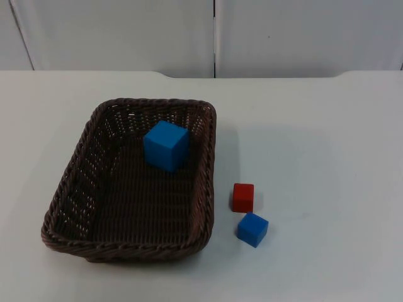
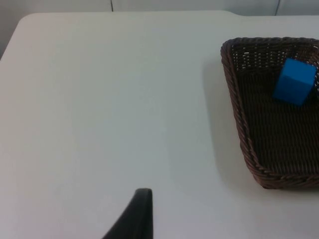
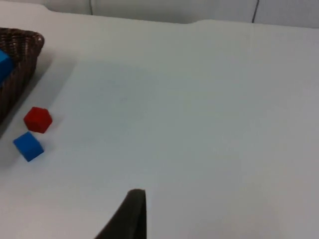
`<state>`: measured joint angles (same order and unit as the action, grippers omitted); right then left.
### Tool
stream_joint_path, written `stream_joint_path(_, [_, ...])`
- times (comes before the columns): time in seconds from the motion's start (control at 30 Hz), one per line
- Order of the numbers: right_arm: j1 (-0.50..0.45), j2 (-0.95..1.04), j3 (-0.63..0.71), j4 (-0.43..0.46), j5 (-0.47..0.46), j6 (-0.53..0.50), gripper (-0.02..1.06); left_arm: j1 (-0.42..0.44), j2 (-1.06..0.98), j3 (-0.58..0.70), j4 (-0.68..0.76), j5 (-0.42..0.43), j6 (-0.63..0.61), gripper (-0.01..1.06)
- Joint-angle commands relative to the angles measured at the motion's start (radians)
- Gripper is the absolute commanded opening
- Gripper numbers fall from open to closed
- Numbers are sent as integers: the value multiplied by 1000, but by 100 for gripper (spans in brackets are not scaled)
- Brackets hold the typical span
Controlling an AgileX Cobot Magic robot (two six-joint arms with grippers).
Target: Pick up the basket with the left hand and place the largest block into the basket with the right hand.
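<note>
Inside the dark brown woven wicker basket (image 1: pixel 82 182) sat the big blue cube (image 1: pixel 166 145), well away from both grippers. Small red cube (image 1: pixel 243 197) and small blue cube (image 1: pixel 252 229) sat just beside it. Couldn't tell the fingers' state.

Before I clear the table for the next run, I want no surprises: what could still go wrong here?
The large blue block lies inside the basket close to its far wall, so lifting or tilting the basket may send it sliding. The red block and small blue block sit close beside the basket's right wall, nearly touching each other; dragging the basket right could knock them.
</note>
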<state>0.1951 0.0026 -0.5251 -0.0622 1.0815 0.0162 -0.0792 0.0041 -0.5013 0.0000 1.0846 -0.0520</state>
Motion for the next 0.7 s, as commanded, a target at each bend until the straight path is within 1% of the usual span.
stream_joint_path(0.0, [-38,-3,10,-6,-4,2,105,-2,-4,3,0,-12,-5,105])
stream_joint_path(0.1, [-77,-3,10,-6,-4,-3,105,-2,-4,3,0,-12,-5,105])
stream_joint_path(0.27, [-103,-3,10,-3,-4,-3,105,-2,-4,3,0,-12,-5,105])
stream_joint_path(0.67, [-111,-3,10,-6,-4,-3,105,-2,-4,3,0,-12,-5,105])
